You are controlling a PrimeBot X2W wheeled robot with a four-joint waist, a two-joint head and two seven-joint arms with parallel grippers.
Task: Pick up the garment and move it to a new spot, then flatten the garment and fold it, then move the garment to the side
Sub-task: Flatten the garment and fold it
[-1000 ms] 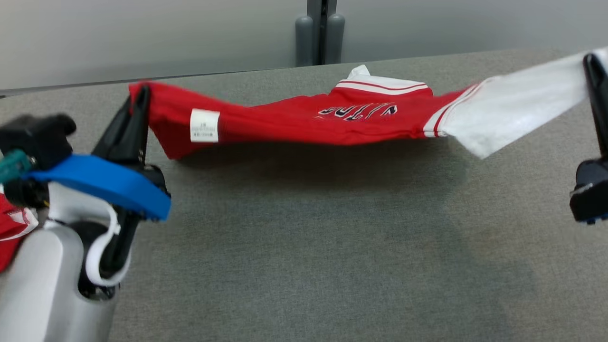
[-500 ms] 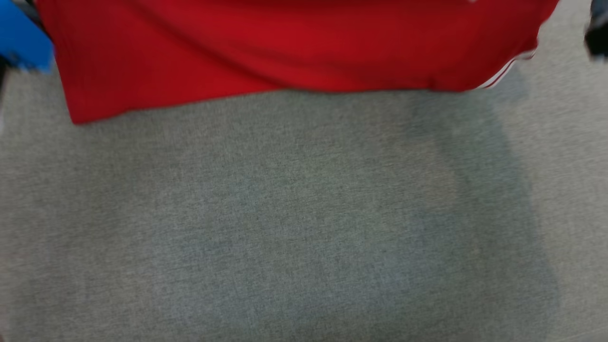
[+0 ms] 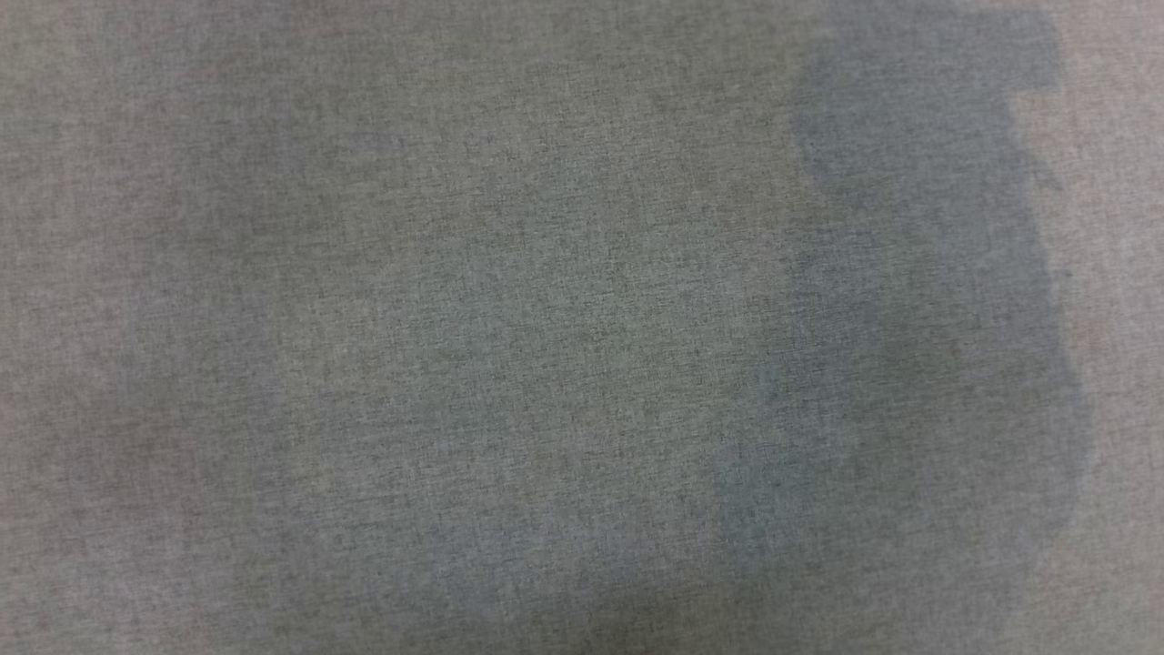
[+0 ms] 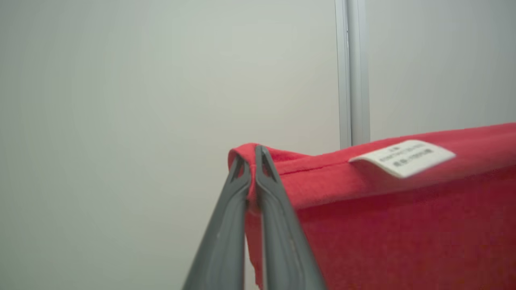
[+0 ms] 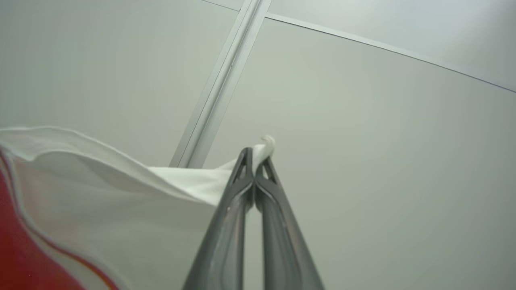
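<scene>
My left gripper [image 4: 252, 159] is clamped tight on a red corner of the garment [image 4: 383, 217], with its white care label [image 4: 403, 158] near my fingers. My right gripper [image 5: 254, 159] is pinched together on the tip of the white sleeve [image 5: 100, 201]. The cloth hangs from both grips against the pale wall [image 4: 121, 100]. My head looks down on the grey worktop [image 3: 455, 318], which is shadowed toward the right.
</scene>
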